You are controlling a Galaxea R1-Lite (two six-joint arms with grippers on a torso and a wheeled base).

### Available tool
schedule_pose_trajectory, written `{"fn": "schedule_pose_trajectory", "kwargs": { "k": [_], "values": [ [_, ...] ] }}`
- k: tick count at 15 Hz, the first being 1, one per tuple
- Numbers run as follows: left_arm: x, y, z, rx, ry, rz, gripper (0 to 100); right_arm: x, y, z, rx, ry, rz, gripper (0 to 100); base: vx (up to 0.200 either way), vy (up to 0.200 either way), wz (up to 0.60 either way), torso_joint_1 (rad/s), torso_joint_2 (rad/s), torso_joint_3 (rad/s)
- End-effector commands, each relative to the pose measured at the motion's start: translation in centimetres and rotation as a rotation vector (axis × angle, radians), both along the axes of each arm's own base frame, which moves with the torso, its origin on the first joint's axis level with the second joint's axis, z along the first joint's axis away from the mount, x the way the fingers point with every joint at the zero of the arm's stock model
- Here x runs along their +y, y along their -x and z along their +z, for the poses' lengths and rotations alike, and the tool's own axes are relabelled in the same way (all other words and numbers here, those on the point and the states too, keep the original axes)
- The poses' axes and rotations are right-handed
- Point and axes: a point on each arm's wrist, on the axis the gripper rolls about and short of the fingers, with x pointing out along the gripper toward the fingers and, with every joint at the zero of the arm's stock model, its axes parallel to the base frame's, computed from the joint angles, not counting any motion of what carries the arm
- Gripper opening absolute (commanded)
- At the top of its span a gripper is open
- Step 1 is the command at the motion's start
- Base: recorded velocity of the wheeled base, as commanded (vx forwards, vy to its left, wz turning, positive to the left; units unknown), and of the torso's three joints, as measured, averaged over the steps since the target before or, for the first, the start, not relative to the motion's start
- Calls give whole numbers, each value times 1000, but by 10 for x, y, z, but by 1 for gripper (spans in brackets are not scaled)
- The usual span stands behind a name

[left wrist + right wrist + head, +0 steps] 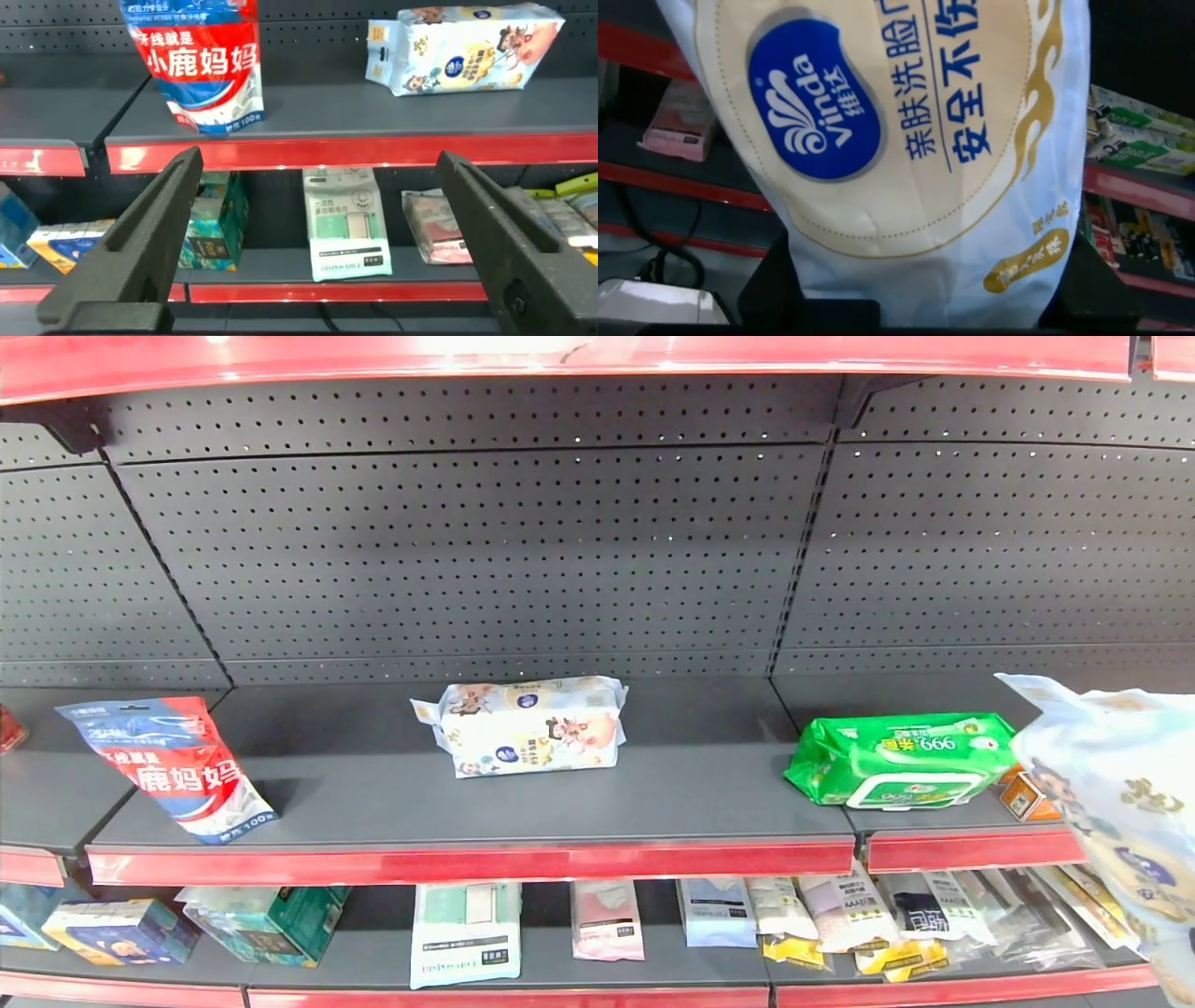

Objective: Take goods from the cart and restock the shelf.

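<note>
Sitting clamped within right end effector (929,294), white tissue pack (906,140)

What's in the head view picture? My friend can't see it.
A grey shop shelf holds a red-and-blue pouch at left, a white tissue pack in the middle and green wipes at right. Another white pack pokes in at the right edge.

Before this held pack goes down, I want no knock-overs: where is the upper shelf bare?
Bare: upper shelf between the red-and-blue pouch and the tissue pack, and between that pack and the green wipes. Crowded: right end by the small orange box; lower shelf's right side.
</note>
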Motion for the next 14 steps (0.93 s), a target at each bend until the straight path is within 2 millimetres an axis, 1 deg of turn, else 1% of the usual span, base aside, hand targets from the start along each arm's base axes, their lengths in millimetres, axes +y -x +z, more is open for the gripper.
{"fn": "schedule_pose_trajectory", "kwargs": {
  "k": [1, 3, 4, 5, 6, 7, 8, 9, 10, 11, 12, 13, 14],
  "values": [
    [0, -1, 0, 16, -3, -7, 100, 1, 21, -10, -95, -6, -2, 0, 0, 0, 0, 0, 0, 0],
    [0, -1, 2, 14, -54, -29, 100, 1, 25, -12, -118, -24, 1, 0, 0, 0, 0, 0, 0, 0],
    [-1, 1, 16, -12, -60, -76, 100, 1, 25, -12, -121, -37, -3, 0, 0, 0, 0, 0, 0, 0],
    [-2, -16, 89, 20, 35, -106, 100, 1, 26, -10, -132, -41, -13, 0, 0, 0, 0, 0, 0, 0],
    [-2, -27, 107, 43, 82, -97, 100, 1, 26, -9, -137, -42, -17, 0, 0, 0, 0, 0, 0, 0],
    [0, -52, 123, 120, 98, -24, 100, 1, 26, -7, -145, -43, -23, 0, 0, 0, 0, 0, 0, 0],
    [0, -66, 120, 194, 49, 6, 100, 1, 25, -5, -143, -39, -35, 0, 0, 0, 0, 0, 0, 0],
    [2, -92, 117, 295, -2, 41, 100, 0, 23, 1, -141, -36, -56, 0, 0, 0, 0, 0, 0, 0],
    [2, -105, 115, 326, -30, 19, 100, 0, 21, 3, -136, -37, -66, 0, 0, 0, 0, 0, 0, 0],
    [2, -126, 113, 374, -139, -9, 100, 0, 21, 2, -131, -43, -78, 0, 0, 0, 0, 0, 0, 0],
    [5, -156, 115, 407, -263, -64, 100, -1, 21, 2, -132, -47, -88, 0, 0, 0, 0, 0, 0, 0],
    [7, -179, 125, 397, -267, -155, 100, -1, 20, 3, -130, -41, -91, 0, 0, 0, 0, 0, 0, 0],
    [9, -203, 133, 404, -279, -196, 100, -1, 19, 4, -124, -41, -92, 0, 0, 0, 0, 0, 0, 0]
  ]
}}
